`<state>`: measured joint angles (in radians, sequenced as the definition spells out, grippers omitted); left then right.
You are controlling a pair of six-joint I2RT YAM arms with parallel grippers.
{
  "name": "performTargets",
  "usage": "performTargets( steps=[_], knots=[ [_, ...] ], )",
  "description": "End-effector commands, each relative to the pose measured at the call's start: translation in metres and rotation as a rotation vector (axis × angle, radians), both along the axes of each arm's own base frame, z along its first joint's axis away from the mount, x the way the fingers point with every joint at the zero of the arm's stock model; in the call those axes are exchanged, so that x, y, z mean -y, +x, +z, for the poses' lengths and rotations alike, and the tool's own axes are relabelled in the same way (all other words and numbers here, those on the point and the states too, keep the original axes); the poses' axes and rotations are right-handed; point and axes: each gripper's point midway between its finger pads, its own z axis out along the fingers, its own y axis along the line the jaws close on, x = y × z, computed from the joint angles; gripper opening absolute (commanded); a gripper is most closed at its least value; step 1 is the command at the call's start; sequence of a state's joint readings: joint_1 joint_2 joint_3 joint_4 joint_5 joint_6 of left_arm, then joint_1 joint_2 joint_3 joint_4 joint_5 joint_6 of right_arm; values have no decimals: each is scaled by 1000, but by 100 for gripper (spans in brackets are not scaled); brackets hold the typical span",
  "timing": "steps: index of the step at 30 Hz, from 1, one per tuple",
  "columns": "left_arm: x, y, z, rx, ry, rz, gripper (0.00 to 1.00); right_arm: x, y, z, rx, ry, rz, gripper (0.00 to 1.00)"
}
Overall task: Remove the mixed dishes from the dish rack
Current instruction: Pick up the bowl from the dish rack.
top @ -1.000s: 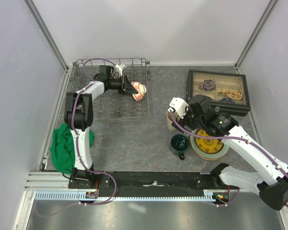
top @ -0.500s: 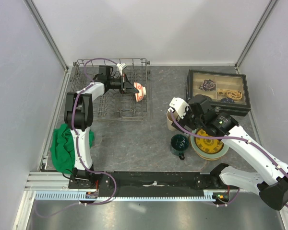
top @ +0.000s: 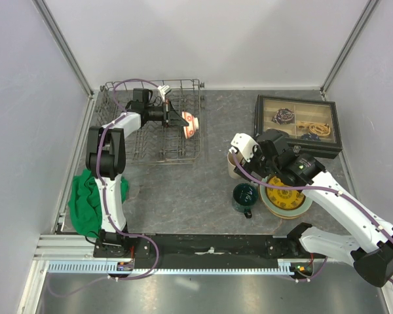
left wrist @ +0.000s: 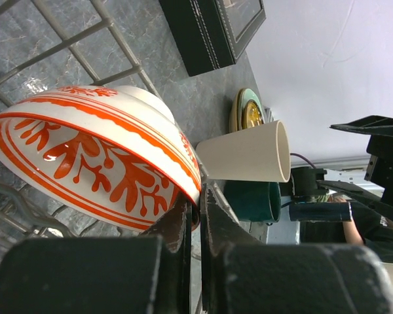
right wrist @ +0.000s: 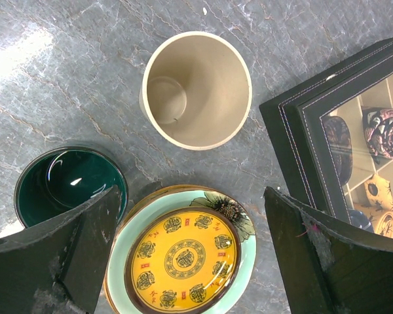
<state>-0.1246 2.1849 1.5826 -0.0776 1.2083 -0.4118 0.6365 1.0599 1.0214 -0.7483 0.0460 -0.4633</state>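
Observation:
My left gripper (top: 181, 120) is shut on the rim of the small red-and-white bowl (top: 192, 124) and holds it on edge over the right end of the grey wire dish rack (top: 150, 140). In the left wrist view the fingers pinch the bowl's (left wrist: 98, 163) rim. My right gripper (right wrist: 190, 261) is open and empty above the yellow-gold dish (right wrist: 183, 261), which sits on the pale green plate (right wrist: 247, 252). The beige cup (right wrist: 196, 88) and the dark green mug (right wrist: 69, 186) stand upright on the table beside them.
The dark-framed box with trinkets (top: 297, 124) stands at the back right. The green cloth (top: 85, 199) lies at the left front, by the left arm's base. The rack's upright tines (top: 164, 147) stand under the held bowl.
The left gripper has turned the bowl more onto its edge and raised it slightly over the rack. The right arm has not moved.

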Motion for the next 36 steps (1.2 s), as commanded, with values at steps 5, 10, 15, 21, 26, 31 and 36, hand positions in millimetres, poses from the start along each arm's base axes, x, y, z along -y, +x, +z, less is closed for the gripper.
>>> performTargets(
  steps=[5,10,15,21,26,31,36],
  knots=[
    [0,-10,85,179,-98,-65,2,-3,1,-2,-6,22,-8,98],
    [-6,-13,103,203,-115,-63,1,-3,1,-2,-5,21,-7,98],
    [-12,-20,132,253,-120,-55,1,-3,1,0,-2,22,-11,98],
    [-15,-32,159,342,-62,-54,2,-1,7,11,34,42,-40,98],
    [-22,-52,170,427,57,-40,2,4,13,24,73,78,-93,98],
    [-22,-81,167,543,211,-61,2,16,24,38,130,97,-186,98],
    [-26,-122,170,592,297,-89,1,29,32,48,167,133,-271,98]
  ],
)
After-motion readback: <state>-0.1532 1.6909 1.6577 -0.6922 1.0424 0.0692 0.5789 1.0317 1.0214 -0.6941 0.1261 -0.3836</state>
